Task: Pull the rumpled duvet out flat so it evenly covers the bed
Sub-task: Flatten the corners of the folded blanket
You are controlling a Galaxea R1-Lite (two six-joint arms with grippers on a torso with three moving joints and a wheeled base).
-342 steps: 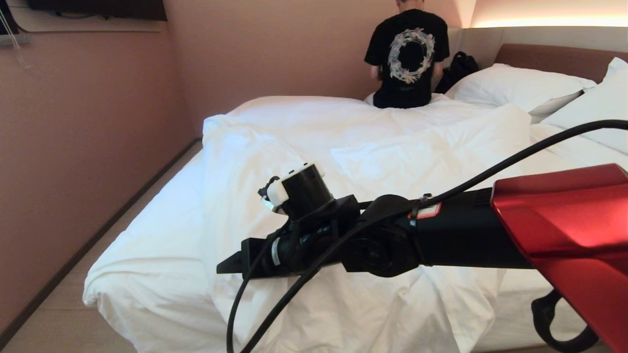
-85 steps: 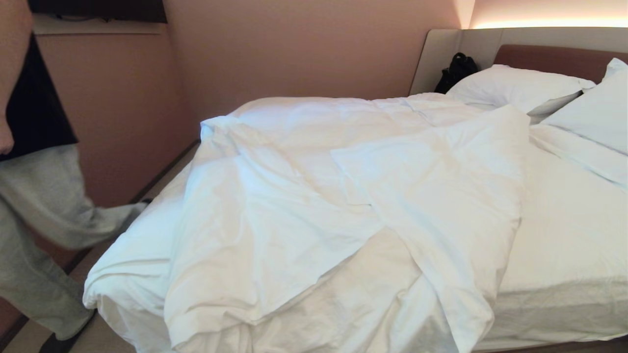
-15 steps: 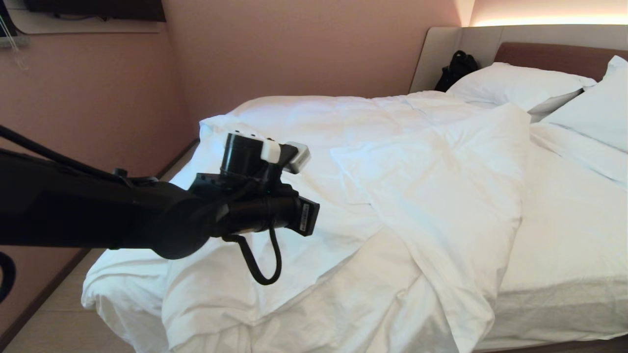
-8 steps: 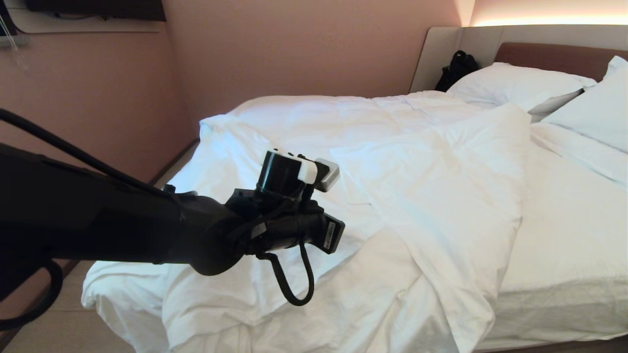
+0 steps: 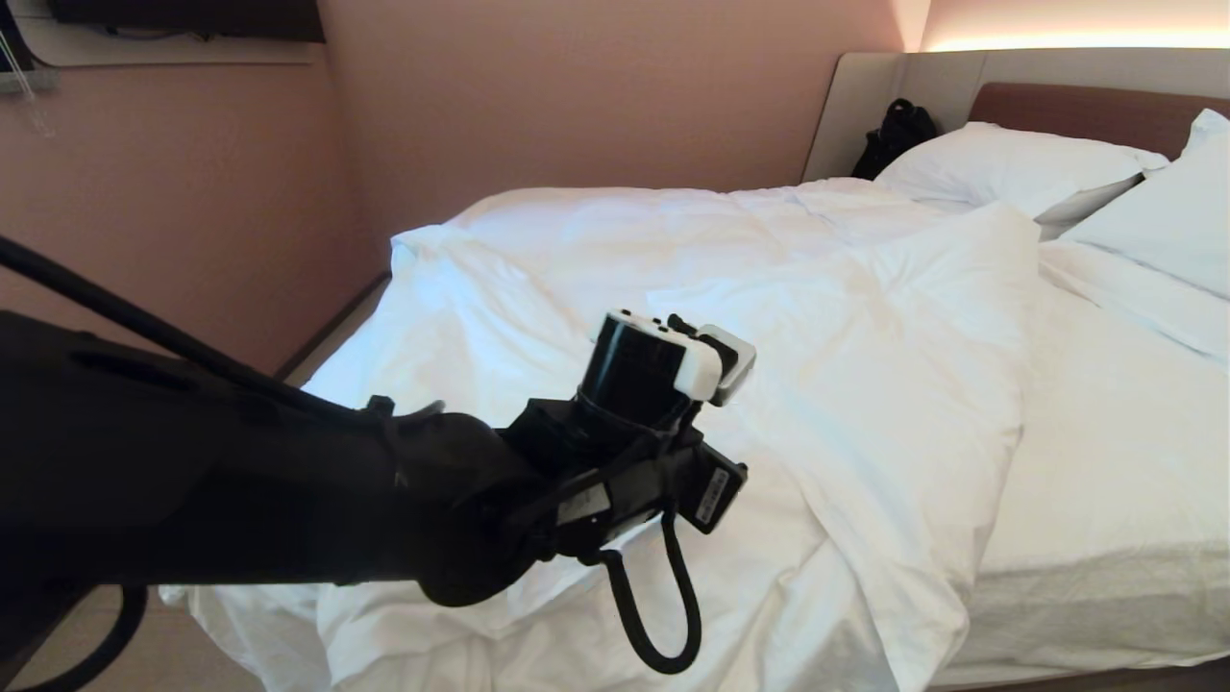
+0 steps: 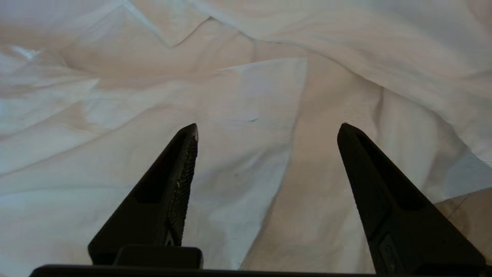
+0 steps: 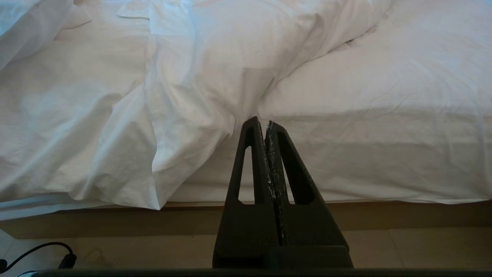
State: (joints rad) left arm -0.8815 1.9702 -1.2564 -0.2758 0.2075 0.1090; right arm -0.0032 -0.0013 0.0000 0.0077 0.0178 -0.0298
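Head view first: the duvet [image 5: 865,317] is being shown rumpled and folded back on itself across the bed [image 5: 1105,461], heaped toward the robot's left half while bare fitted sheet is being left exposed on the right — so the spreading is judged barely begun, with nearly all the pulling yet to be done. Two pillows [image 5: 1009,168] are lying at the headboard [image 5: 1086,106]. The left arm is being held out over the duvet's near folds.

Left wrist view: the left pincer [image 6: 267,134] is being held wide apart above a folded edge of the duvet, with nothing gripped and no cloth being touched — a grasp on that edge is judged the likely next need.

Right wrist view: the right pincer [image 7: 265,129] is being kept fully closed and empty, parked low by the bed's side, pointed at the mattress edge where the duvet is hanging over.
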